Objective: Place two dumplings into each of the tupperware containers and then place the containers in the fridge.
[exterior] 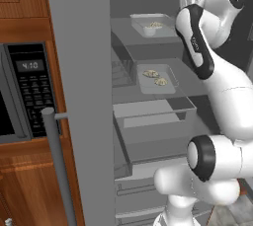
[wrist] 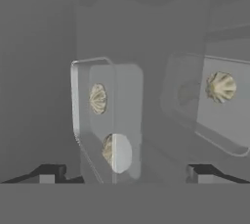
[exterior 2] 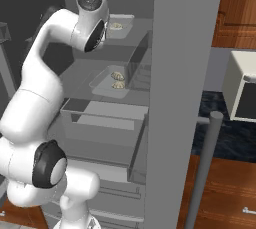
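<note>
Gripper: in the hand view its two dark finger tips stand wide apart at 7 and 5 o'clock along the bottom, with nothing between them.
Arm: in both base views the white arm rises from the near foreground and bends up into the open fridge.
Fridge door: it stands open, a tall grey slab with a long bar handle at 8 o'clock in the left base view and at 4 o'clock in the right base view.
Microwave: at 9 o'clock in the left base view, set in wood cabinets beside the door.
Drawer: clear and pulled forward below the shelves, near the arm's elbow.
Lower container: on the middle shelf at centre, holding two dumplings lying close together.
Upper container: on the shelf above at 12 o'clock, just beside the wrist; its dumplings show as one pale cluster.
Hand view only: the nearer tray's rim stands just ahead of the finger tips, with bare shelf to the left of it and the other container to the right.
</note>
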